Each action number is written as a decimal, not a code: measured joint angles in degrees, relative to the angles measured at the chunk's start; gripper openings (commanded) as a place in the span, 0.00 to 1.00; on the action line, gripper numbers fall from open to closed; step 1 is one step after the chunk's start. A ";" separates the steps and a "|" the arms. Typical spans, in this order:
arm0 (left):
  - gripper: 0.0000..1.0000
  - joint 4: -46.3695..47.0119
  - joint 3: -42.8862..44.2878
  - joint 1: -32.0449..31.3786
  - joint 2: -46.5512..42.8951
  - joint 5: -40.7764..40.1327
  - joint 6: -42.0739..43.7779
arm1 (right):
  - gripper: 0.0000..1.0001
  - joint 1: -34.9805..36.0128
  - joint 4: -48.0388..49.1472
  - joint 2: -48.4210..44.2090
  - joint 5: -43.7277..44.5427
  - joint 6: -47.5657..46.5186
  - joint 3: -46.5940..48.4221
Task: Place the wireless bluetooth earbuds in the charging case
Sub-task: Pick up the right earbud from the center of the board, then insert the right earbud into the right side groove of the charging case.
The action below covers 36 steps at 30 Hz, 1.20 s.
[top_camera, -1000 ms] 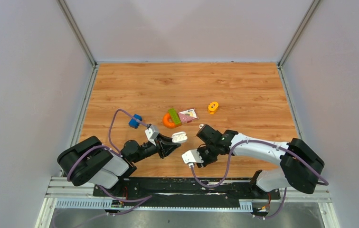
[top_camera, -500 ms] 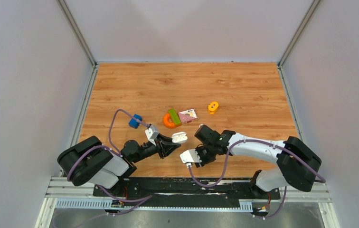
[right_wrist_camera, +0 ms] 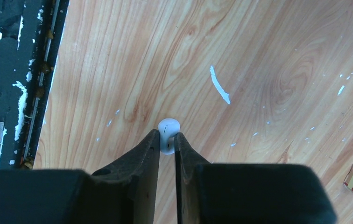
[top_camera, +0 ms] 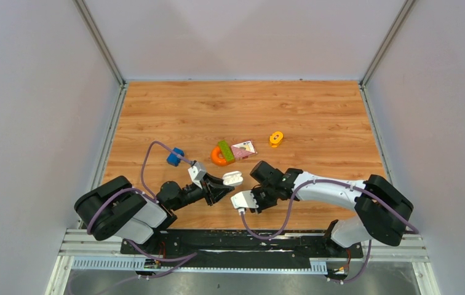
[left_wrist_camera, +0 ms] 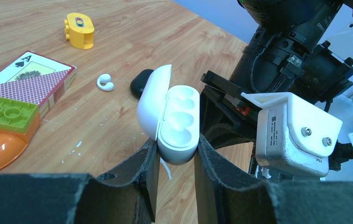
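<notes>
An open white charging case (left_wrist_camera: 177, 116) is held upright, its lid (left_wrist_camera: 152, 99) tipped back and its two hollows bare; from above, the case (top_camera: 232, 178) shows too. My left gripper (left_wrist_camera: 177, 145) is shut on the case's lower end. My right gripper (right_wrist_camera: 167, 140) is shut on a small white earbud (right_wrist_camera: 168, 130), above the wooden table. From above, the right gripper (top_camera: 256, 198) hangs just right of the case. Another white earbud (left_wrist_camera: 104, 83) lies on the table beyond the case. A black rounded thing (left_wrist_camera: 138, 86) is partly hidden behind the lid.
A playing-card box (top_camera: 243, 149), a green brick on an orange ring (top_camera: 222, 153), a yellow block (top_camera: 276, 139) and a blue block (top_camera: 175, 157) lie mid-table. The table's near edge and black rail (right_wrist_camera: 34, 70) run close to the right gripper.
My right arm has shifted slightly left, toward the case. The left gripper and the case have stayed in place.
</notes>
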 measured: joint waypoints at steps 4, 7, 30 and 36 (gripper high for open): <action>0.03 -0.02 0.00 0.00 0.00 0.02 -0.04 | 0.12 0.00 0.00 0.00 0.52 0.85 0.42; 0.04 0.00 0.00 0.00 0.04 0.02 -0.07 | 0.11 0.00 -1.03 -0.04 0.87 1.36 0.98; 0.04 -0.04 1.60 -0.39 1.92 6.05 1.68 | 0.08 -1.57 -26.03 -5.29 -17.31 7.13 27.30; 0.04 -0.09 1.60 -1.99 2.62 7.21 3.91 | 0.09 -4.72 -28.13 -0.87 -21.77 10.25 33.00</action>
